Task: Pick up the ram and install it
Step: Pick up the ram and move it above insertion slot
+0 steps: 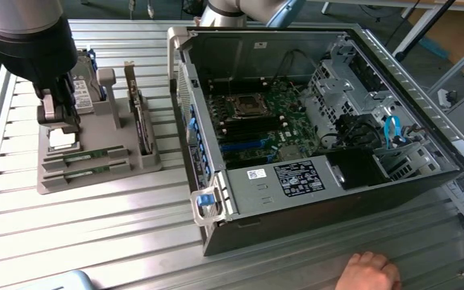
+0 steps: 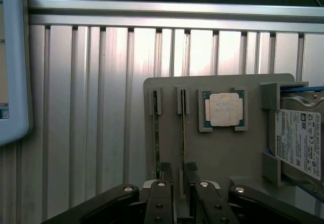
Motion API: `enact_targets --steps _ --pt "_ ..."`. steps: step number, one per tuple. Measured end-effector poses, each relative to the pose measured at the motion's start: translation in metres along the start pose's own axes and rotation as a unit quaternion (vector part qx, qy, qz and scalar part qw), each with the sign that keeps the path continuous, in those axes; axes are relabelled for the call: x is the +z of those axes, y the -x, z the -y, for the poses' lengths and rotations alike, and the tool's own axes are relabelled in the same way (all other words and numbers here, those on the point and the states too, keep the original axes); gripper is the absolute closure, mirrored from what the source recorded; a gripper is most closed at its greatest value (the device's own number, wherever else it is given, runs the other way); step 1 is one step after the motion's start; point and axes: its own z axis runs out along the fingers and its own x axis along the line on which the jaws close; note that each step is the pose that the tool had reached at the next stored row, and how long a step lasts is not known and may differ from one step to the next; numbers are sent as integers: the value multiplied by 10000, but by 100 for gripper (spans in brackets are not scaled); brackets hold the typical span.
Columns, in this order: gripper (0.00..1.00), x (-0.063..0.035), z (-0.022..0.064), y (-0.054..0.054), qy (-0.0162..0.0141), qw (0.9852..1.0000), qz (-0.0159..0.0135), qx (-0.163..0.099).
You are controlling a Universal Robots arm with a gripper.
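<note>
The arm's fingers (image 1: 61,124) hang over a grey holder tray (image 1: 143,162) that sits on the ribbed metal counter (image 1: 95,229), toward the edge on the exterior view's left. In the wrist view the fingers (image 2: 178,172) stand apart with a clear gap between the tips and grip nothing.

The ram (image 1: 84,158) lies on edge in a slot of the tray, just beside a square silver processor chip (image 1: 63,142). Seen from the wrist, the ram (image 2: 183,138) runs as a thin green line from its end clip toward the gap between the fingertips; I cannot tell whether they touch it. A second stick (image 1: 84,175) lies parallel in the next slot, nearer the tray's outer rim.

A hard drive (image 2: 298,143) lies flat and a dark expansion card (image 1: 139,121) stands upright on the same tray.

An open computer case (image 1: 296,181) fills the counter's other side, its motherboard (image 1: 264,121) exposed. A person's hand (image 1: 369,273) rests at the counter's edge nearest the exterior camera.
</note>
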Motion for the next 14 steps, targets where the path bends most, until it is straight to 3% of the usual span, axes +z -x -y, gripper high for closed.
enact_targets --steps 5,14 --pt "76 39 0 -5 0 10000 11 -1" --pt "76 198 2 -21 -1 10000 19 -1"
